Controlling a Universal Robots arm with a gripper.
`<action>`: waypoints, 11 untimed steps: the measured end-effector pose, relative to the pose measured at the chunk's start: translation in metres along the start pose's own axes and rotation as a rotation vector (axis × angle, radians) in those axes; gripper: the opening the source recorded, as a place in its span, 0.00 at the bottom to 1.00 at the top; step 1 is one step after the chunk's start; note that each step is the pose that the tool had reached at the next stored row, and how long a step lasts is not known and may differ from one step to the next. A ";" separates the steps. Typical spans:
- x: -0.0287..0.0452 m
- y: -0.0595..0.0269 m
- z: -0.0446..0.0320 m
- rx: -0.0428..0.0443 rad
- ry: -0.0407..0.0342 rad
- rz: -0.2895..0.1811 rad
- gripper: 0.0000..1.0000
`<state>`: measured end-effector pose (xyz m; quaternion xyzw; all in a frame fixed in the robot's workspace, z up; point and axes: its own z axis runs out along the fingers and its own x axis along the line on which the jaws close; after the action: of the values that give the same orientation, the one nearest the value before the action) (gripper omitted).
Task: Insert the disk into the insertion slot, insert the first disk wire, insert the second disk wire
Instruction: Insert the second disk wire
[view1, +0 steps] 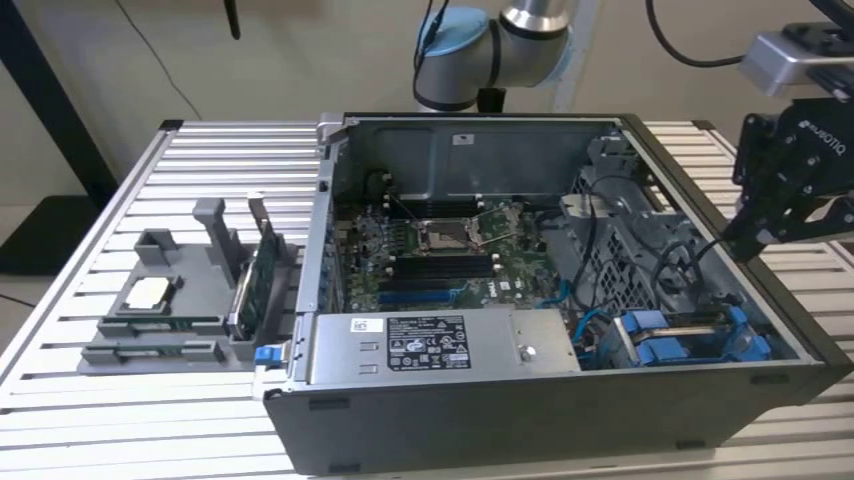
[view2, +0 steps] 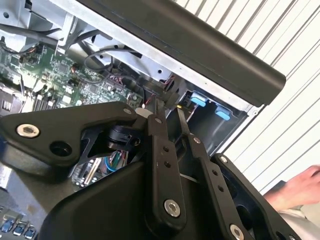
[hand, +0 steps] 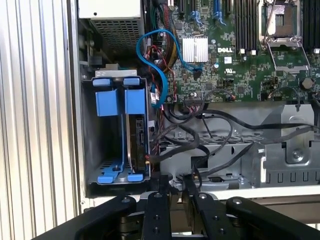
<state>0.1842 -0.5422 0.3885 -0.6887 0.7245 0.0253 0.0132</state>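
- One disk (hand: 136, 134) stands on edge inside the slot (hand: 97, 145). From my feed it reads as a dark slab with bright blue carrier tabs at both ends.
- Another blue carrier (hand: 107, 102) stands just beside it in the same slot.
- On the exterior view, the slot (view1: 627, 345) is in the open case (view1: 534, 420), towards that view's right, next to the grey box (view1: 441, 345) with stickers.
- My tool (view1: 747, 245) hangs at the case rim near the slot, with black cables (hand: 220, 125) close by.
- Whether the tool (hand: 176, 181) is clenched or released, I cannot tell.
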 end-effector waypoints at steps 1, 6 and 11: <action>0.0000 -0.0006 0.0000 0.0001 0.0000 0.000 0.26; -0.0002 -0.0042 -0.0001 0.0001 0.0000 0.000 0.26; -0.0004 -0.0076 -0.0001 0.0001 0.0000 0.000 0.26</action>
<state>0.1918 -0.5422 0.3885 -0.6887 0.7245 0.0253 0.0133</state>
